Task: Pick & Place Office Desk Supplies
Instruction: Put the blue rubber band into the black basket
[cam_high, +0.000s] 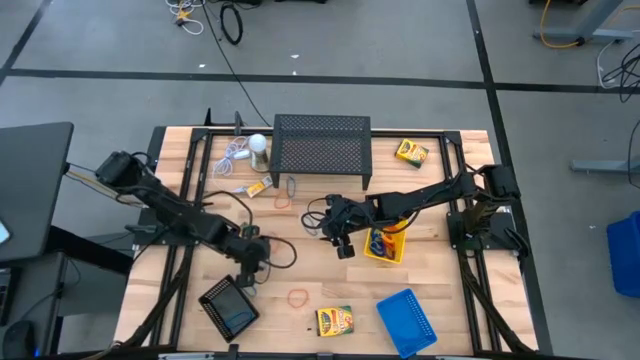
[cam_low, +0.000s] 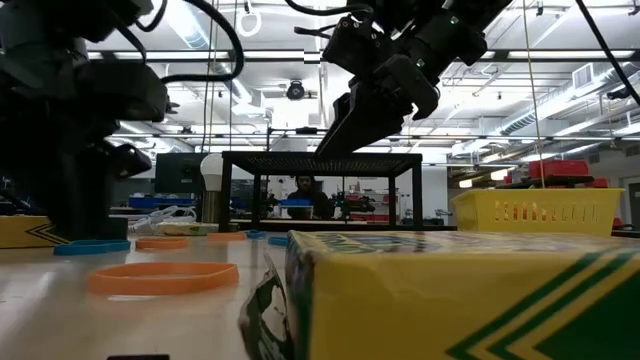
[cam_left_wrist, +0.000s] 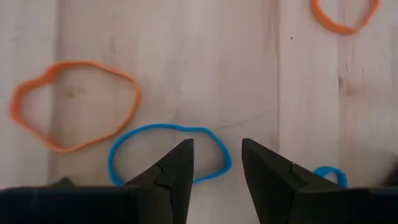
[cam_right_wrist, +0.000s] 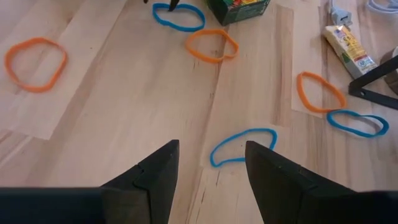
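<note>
Large black mesh stand (cam_high: 322, 148) at table's (cam_high: 440, 290) far edge, white round object (cam_high: 259, 144) with cord just left of it. Person (cam_low: 305, 192) seated beyond the table.

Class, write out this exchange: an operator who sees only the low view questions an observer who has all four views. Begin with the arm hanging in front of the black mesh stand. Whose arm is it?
Operator: Which arm hangs in front of the mesh stand?
Observer: The right one. From above, the right gripper sits just beside the yellow tray, on the side towards the left arm.
Operator: The dark arm at my picture's left must be the left one, then. What is under it?
Observer: The left wrist view shows the left gripper with its fingers open, above a blue band that lies flat on the table.
</note>
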